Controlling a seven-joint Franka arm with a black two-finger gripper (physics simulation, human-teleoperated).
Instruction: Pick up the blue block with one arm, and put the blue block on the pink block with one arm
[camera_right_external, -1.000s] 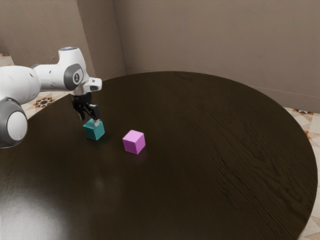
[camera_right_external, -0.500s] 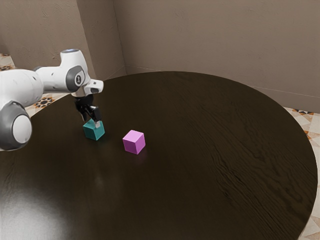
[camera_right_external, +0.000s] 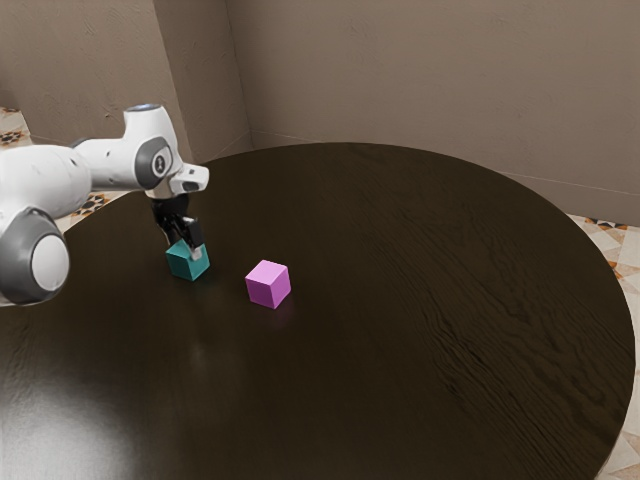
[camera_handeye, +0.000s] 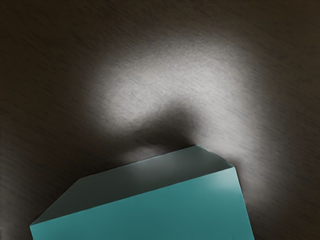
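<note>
The gripper (camera_right_external: 186, 245) is down over the blue block (camera_right_external: 185, 266), which sits flat on the dark table (camera_right_external: 430, 300). The jaws are spread about as wide as the block, one finger at each side of its upper part. From the side camera they seem not to have pinched in, though contact at the pads is hard to make out. In the wrist view the blue block (camera_handeye: 150, 210) lies just under the hand, turned a little askew to the camera, with bare table beyond it.

The step in hand looks like the grasp itself. To do it well, the hand should sink a touch further so the pads meet the flat side faces rather than the top edges. They should also line up square to those faces; a corner-to-corner pinch would twist the block as the jaws close. Closing should be even from both sides, so the block is not shoved along the smooth table.

The pink block (camera_right_external: 268, 284) stands near the gripper, off to the side away from the arm's base and apart from the blue one. The lift therefore needs to go straight up and clear the pink block's top before any sideways travel. A firm, centred hold now should make it easier to set the blue block down squarely afterwards.
</note>
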